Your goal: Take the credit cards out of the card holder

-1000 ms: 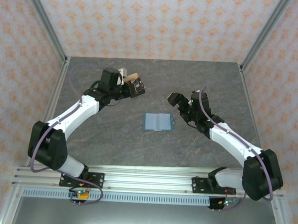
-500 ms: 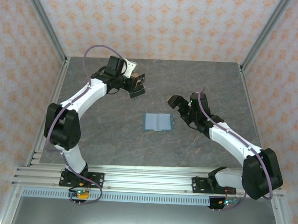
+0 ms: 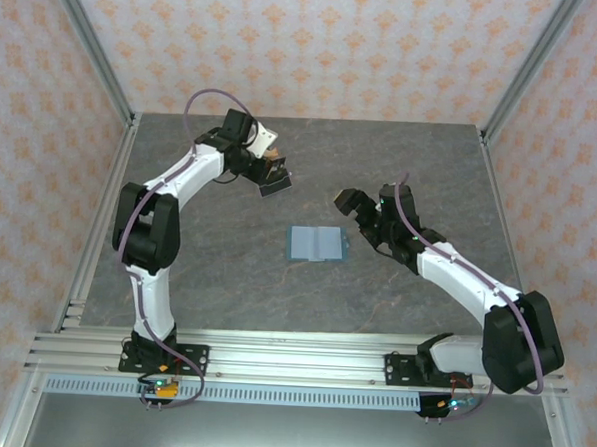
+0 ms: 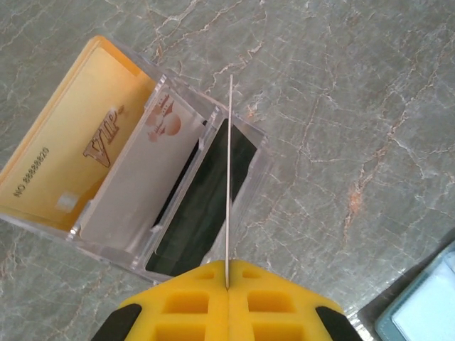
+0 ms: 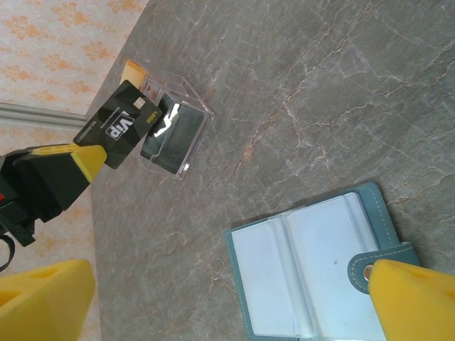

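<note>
Far left on the grey stone table (image 3: 225, 280) sits a clear box (image 4: 106, 245), open-topped. It holds a gold card (image 4: 71, 156), a white card (image 4: 142, 177) and a dark card (image 4: 202, 206), leaning side by side. Directly above the box is the left gripper (image 3: 274, 177), its yellow fingers (image 4: 185, 312) pressed fully together on a black card (image 5: 117, 124). That card is seen edge-on from the left wrist, over the dark card's slot; whether it touches the box cannot be told. Mid-table, well apart from the box, the card holder (image 3: 317, 244) lies open flat, clear pockets up, tab to the right. Just right of it the right gripper (image 3: 364, 209) has its jaws spread wide and holds nothing. One finger (image 5: 416, 298) overlaps the tab in the wrist view.
</note>
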Controlling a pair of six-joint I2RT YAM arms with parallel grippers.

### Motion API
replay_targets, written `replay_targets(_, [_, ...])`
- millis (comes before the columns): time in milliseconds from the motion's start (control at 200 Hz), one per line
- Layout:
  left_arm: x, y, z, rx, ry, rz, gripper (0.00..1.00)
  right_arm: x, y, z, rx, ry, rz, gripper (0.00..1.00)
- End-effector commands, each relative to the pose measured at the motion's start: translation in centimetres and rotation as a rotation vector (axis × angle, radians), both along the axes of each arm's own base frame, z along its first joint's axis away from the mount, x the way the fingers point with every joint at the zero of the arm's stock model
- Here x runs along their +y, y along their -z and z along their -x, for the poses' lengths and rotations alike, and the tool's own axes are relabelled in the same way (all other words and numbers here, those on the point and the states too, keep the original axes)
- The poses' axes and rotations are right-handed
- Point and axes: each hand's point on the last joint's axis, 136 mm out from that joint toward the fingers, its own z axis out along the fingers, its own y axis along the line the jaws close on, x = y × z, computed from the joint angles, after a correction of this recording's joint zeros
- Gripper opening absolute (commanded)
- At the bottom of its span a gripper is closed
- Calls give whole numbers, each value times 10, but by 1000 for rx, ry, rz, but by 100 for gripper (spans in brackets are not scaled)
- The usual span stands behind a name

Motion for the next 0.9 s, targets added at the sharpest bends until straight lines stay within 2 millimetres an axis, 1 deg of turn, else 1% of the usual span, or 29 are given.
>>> replay_targets(0, [-1, -6, -3, 14, 50, -24, 0, 8, -20, -8, -53, -5, -58, 99])
replay_targets(150, [-1, 3, -7, 33, 64, -46, 0, 9, -22, -8, -55, -3, -63, 99])
replay_targets(450, [-1, 5, -10, 21, 81, -60, 0, 9, -21, -8, -47, 0, -72, 99])
replay_targets(796, [2, 14, -14, 14, 112, -98, 0, 10, -21, -7, -45, -5, -78, 99])
replay_targets(896, [4, 18, -14, 14, 127, -120, 0, 14, -24, -7, -49, -15, -108, 99])
